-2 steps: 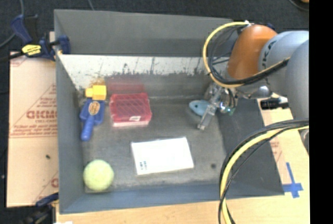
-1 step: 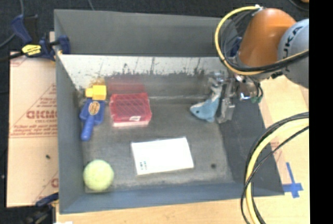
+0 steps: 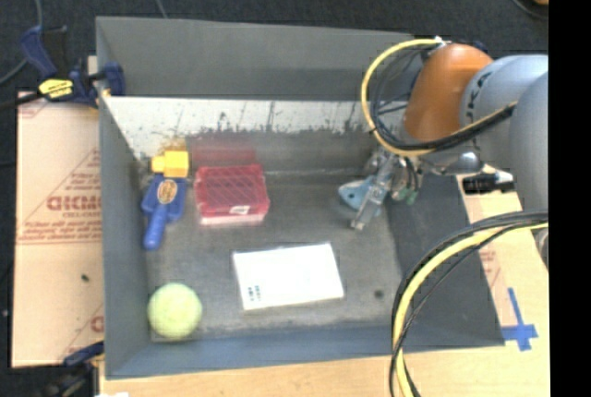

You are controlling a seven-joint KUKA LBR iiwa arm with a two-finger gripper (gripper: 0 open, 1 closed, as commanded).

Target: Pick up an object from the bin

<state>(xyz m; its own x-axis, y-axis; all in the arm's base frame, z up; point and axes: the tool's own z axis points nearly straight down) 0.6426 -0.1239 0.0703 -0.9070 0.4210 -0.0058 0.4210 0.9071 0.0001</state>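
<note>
My orange-capped arm (image 3: 441, 100) sits highest, reaching down with the end effector (image 3: 369, 204) into the bin (image 3: 277, 72), right of the pink box (image 3: 231, 192). I cannot tell whether it is open or closed. A small pale-blue thing (image 3: 352, 194) lies at its tip. Below the pink box is a white card (image 3: 288, 275), left of it a blue-and-yellow toy (image 3: 163, 197), below-left a yellow-green ball (image 3: 174, 309).

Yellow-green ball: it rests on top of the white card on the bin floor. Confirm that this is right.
Not right. The yellow-green ball is not on top of the white card. It rests on the floor of the bin itself, in the lower left corner of the camera view, left of the card and apart from it. The card does lie on the bin floor.
</note>
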